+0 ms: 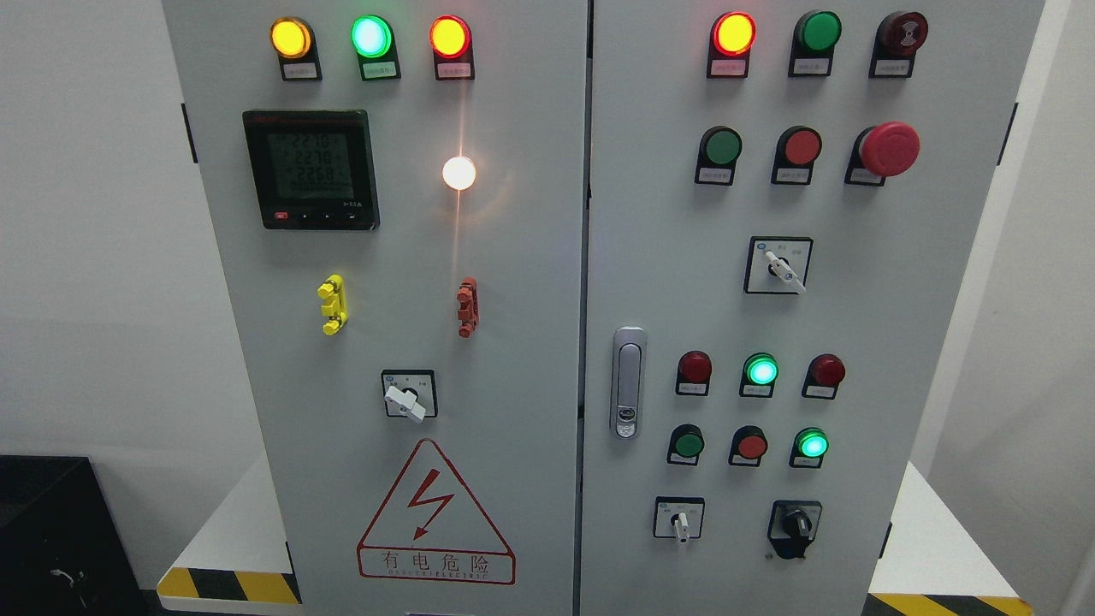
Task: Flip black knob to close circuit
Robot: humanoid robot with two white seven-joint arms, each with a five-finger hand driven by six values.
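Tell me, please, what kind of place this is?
Probably an electrical control room or an industrial training lab. A grey two-door control cabinet fills the view, with lit indicator lamps, a digital power meter, a red emergency stop button, the black knob and a high-voltage warning sign.

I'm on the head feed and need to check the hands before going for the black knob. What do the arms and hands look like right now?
Neither arm nor hand shows in the head view, so their colour, cables and markings cannot be described. The frame holds only the grey cabinet with its lamps and switches, including the black knob at the lower right.
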